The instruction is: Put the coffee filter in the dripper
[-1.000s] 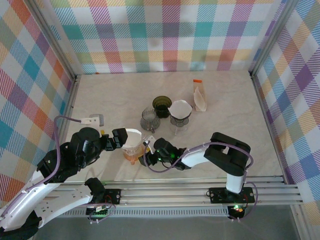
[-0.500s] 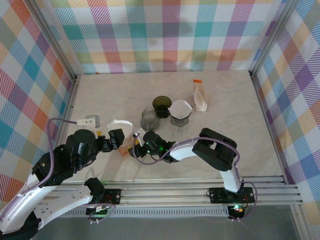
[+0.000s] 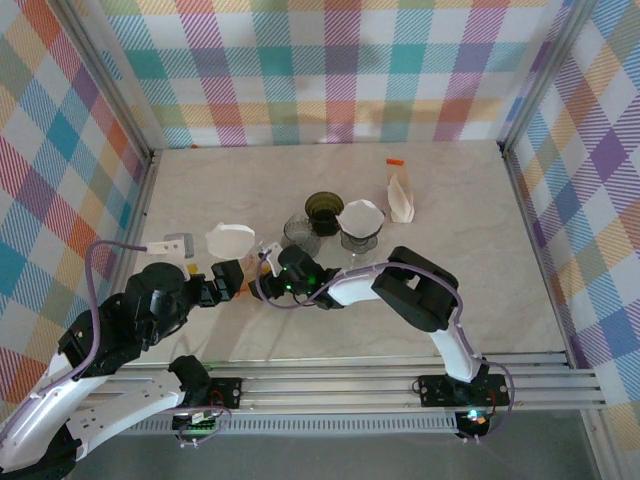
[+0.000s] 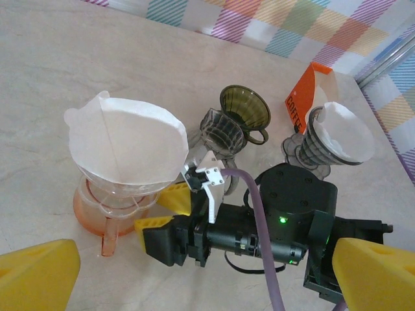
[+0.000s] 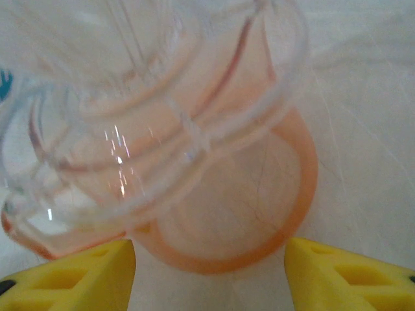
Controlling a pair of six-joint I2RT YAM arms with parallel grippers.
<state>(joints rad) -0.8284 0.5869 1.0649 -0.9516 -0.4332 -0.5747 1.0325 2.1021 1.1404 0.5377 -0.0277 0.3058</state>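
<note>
A white paper coffee filter sits opened in the orange transparent dripper, which stands on the table. From above, the filter lies left of centre. My right gripper is open and low beside the dripper's base. In the right wrist view the dripper's orange foot ring is close ahead of that gripper, its yellow fingers apart from it on both sides. My left gripper is open and wide, above the right arm, with nothing held.
Behind stand a smoky clear dripper, a dark green dripper and a clear dripper with its own filter. A pack of filters with an orange top lies at the back right. Plaid walls enclose the table.
The dripper with the filter has shifted left and farther from the bases. The right gripper followed it leftward. The left gripper stayed almost in place.
</note>
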